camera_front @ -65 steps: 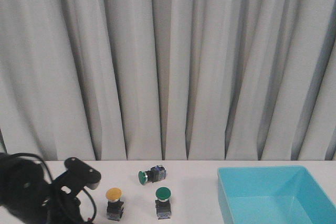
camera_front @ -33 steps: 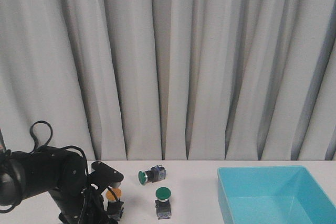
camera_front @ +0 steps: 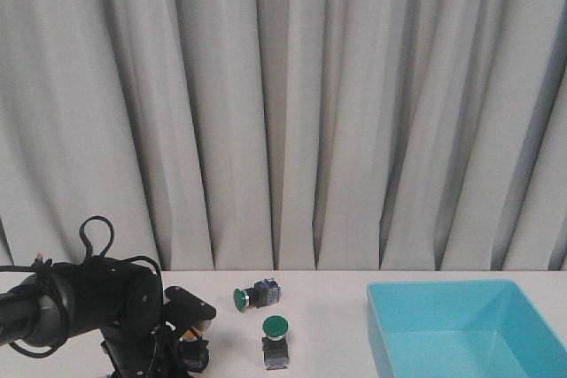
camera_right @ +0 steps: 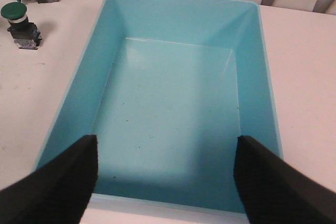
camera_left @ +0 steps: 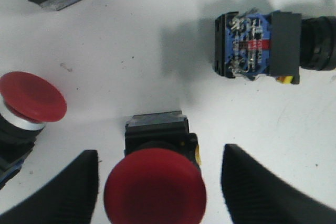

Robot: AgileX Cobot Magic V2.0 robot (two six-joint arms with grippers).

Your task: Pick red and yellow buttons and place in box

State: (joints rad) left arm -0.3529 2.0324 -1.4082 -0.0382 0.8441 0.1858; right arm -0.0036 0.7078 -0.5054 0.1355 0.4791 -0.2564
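Note:
My left gripper (camera_left: 160, 156) is open and straddles an upright button (camera_left: 155, 190) with a round cap that looks red here. Neither black finger touches it. A second red-looking cap (camera_left: 31, 97) stands off to one side. In the front view the left arm (camera_front: 115, 312) covers this spot, and only a sliver of yellow-orange cap (camera_front: 190, 334) shows beside it; which wrist-view cap that is I cannot tell. The turquoise box (camera_front: 443, 307) sits at the right, empty. My right gripper (camera_right: 165, 148) hangs open over the box (camera_right: 79, 77).
One green-capped button (camera_front: 252, 296) lies on its side near the curtain, and another (camera_front: 276, 332) stands upright in front of it; both appear in the right wrist view (camera_right: 21, 22). A button lying on its side (camera_left: 262, 45) is near the left gripper.
The left arm has swung to the right and down over the yellow-orange button, which is now almost hidden behind it. The green buttons and the box have not moved.

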